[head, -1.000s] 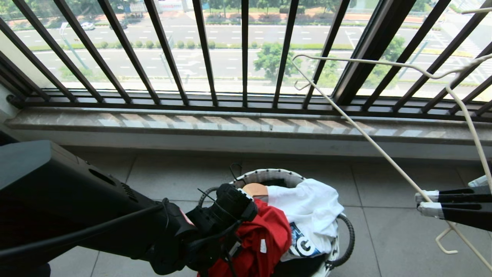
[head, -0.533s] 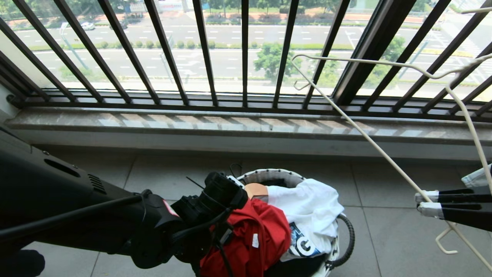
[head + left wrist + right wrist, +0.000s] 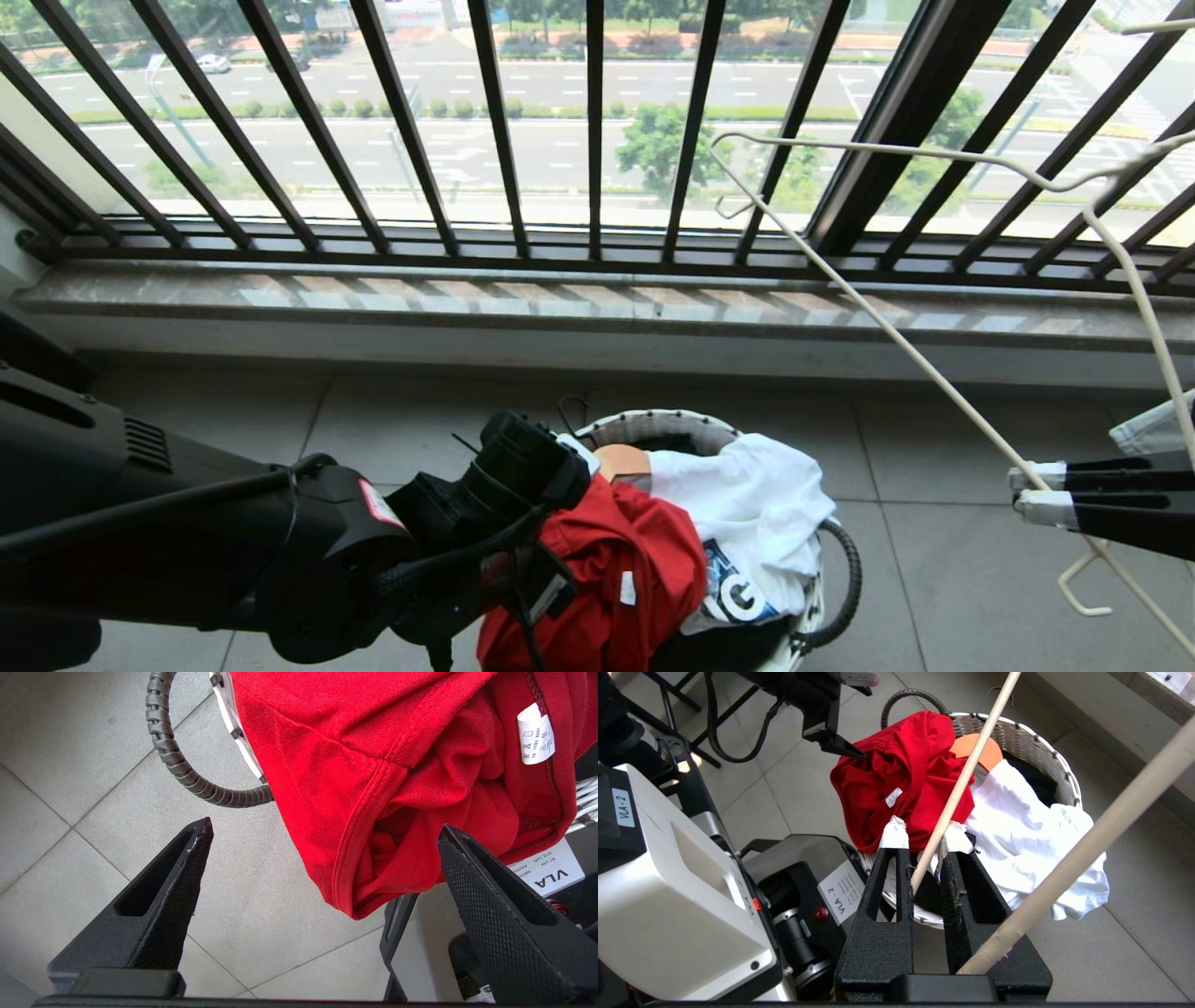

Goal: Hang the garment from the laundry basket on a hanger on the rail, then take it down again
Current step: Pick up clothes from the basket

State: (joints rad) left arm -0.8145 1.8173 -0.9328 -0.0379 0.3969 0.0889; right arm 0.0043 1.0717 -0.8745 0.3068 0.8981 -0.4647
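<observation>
Left gripper: jaws wide apart, holding nothing, poised at the near left edge of the red garment. The garment lies heaped over the rim of the laundry basket, beside a white garment. The head view hides the left fingers behind the wrist; the left wrist view shows them. Right gripper: jaws narrow, clamped on the hanger, held right of the basket. The right wrist view shows that grip closely.

The garment lies in the laundry basket, draped over its near rim.
</observation>
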